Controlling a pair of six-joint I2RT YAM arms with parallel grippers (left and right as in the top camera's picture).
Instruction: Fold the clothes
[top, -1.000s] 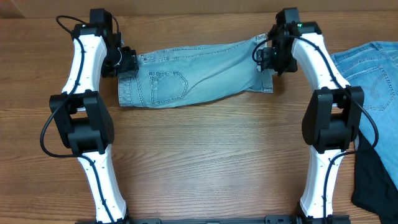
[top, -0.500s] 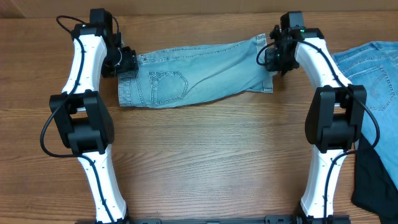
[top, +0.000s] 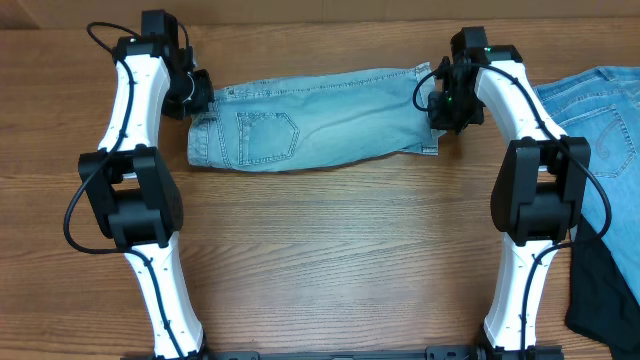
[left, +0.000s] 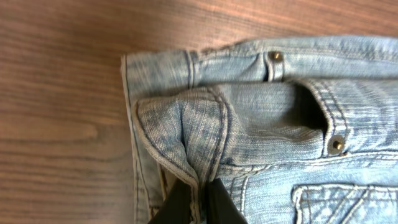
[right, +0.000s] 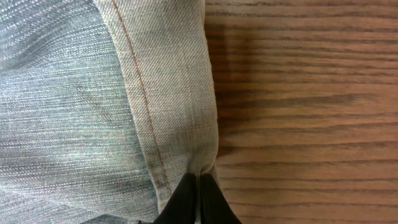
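The pale light-blue denim shorts (top: 320, 115) lie folded lengthwise across the far part of the table, waistband at the left, leg cuff at the right, a stitched back pocket facing up. My left gripper (top: 202, 95) is shut on a bunched fold of the waistband (left: 199, 186); rivets and belt loops show in the left wrist view. My right gripper (top: 437, 105) is shut on the hemmed cuff (right: 198, 177), with bare wood to its right.
Medium-blue jeans (top: 600, 110) lie at the table's right edge, with a black garment (top: 610, 290) in front of them. The wooden table (top: 330, 250) stretches toward the front between the two arm bases.
Both grippers have shifted slightly with the shorts in them; the cloth now lies flatter and straighter, the cuff end drawn a little to the right and forward.
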